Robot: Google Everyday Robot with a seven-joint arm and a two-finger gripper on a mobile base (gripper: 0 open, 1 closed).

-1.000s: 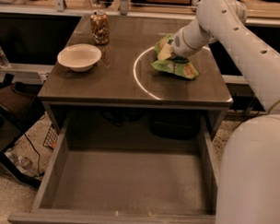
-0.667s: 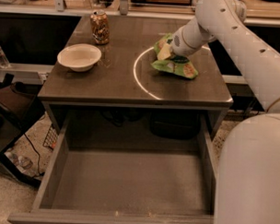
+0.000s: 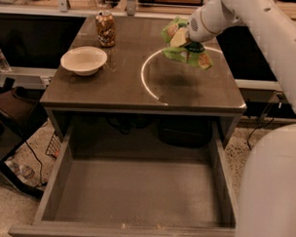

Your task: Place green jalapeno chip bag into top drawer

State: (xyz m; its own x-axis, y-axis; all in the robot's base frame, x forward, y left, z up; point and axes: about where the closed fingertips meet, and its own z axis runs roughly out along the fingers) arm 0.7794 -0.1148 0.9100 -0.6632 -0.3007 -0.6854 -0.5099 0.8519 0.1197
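A white bowl (image 3: 84, 59) and a can (image 3: 106, 28) sit on the left of the table (image 3: 125, 85). Right of them the green jalapeno chip bag (image 3: 182, 54) hangs above the table, the claw (image 3: 192, 44) clamped on its crumpled top. The top drawer (image 3: 135, 198) stands open below. A thin pinch on slick film could slip, dropping the bag short onto the table
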